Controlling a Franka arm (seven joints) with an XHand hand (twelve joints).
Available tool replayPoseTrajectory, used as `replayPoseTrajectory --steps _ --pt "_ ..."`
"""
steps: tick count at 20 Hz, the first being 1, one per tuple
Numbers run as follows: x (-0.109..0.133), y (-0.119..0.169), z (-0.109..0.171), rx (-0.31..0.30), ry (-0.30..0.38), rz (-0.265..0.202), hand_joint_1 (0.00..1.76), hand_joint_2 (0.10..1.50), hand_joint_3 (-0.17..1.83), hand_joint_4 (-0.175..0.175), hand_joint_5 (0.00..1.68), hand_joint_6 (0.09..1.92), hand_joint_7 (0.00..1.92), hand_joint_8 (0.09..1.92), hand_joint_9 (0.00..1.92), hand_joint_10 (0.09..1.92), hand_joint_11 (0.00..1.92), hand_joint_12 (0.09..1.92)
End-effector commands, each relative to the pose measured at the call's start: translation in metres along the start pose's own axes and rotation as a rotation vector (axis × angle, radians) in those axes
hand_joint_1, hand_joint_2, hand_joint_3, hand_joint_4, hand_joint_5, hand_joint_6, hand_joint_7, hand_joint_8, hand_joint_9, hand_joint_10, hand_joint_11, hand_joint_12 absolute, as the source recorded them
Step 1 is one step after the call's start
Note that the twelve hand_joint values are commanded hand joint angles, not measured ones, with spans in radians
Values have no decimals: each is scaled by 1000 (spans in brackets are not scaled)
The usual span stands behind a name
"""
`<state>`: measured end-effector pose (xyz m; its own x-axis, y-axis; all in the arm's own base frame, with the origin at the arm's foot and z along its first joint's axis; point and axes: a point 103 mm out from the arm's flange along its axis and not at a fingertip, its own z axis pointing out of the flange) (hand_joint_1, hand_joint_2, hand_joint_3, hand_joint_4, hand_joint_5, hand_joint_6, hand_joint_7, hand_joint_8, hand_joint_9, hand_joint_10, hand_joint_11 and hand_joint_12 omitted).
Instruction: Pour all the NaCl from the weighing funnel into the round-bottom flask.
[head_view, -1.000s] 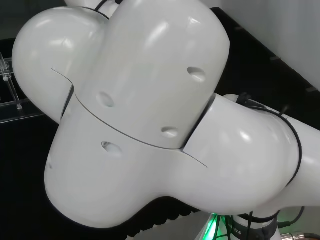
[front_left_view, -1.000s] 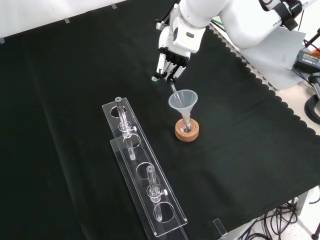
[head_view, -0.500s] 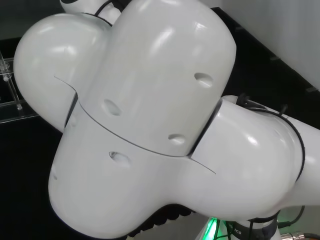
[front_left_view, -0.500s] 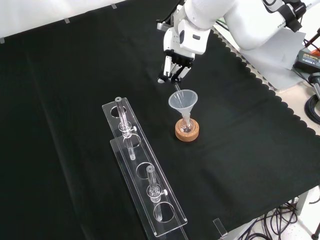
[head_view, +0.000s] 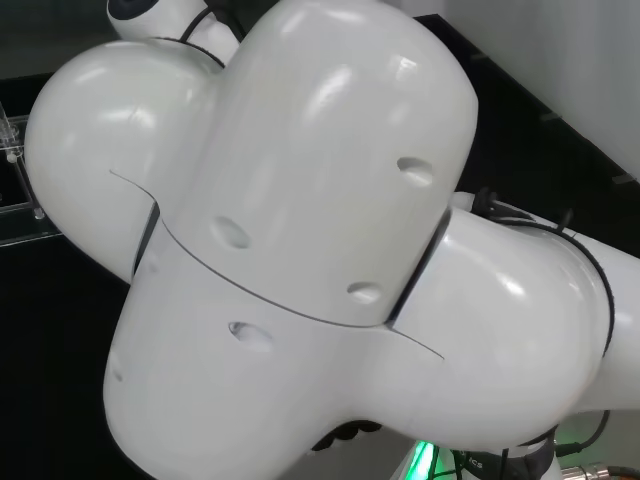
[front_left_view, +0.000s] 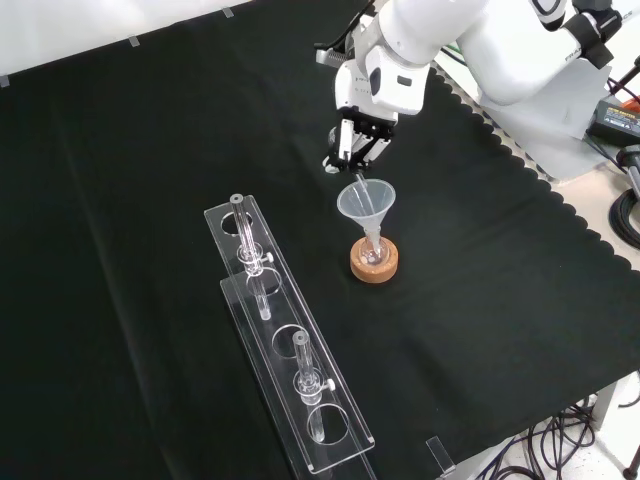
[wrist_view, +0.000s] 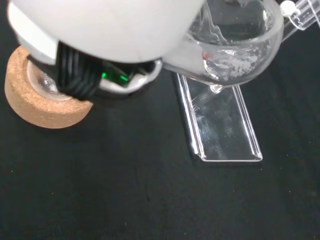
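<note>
Holding white grains, weighing funnel (wrist_view: 235, 55) clamped in the hand's (front_left_view: 362, 135) fingers above cork-ringed flask (front_left_view: 375, 256).

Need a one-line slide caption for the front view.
The hand holds a weighing funnel tipped over the clear funnel in the flask on its cork ring.

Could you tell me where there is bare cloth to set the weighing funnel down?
Front view: open cloth left of the clear racks, and more right of the cork ring toward the scalloped edge. Crowded between racks, plastic funnel and hand.
</note>
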<state>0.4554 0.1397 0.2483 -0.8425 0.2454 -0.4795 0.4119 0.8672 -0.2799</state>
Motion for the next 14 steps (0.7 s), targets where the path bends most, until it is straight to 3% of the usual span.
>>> replayPoseTrajectory --steps 1,14 --pt "5 3 -1 2 -27 -45 1160 595 626 175 1590 87 1796 87 1344 154 275 1433" --pt "-11 1 -8 -1 -78 -71 1160 596 624 175 1590 87 1797 87 1345 153 275 1433"
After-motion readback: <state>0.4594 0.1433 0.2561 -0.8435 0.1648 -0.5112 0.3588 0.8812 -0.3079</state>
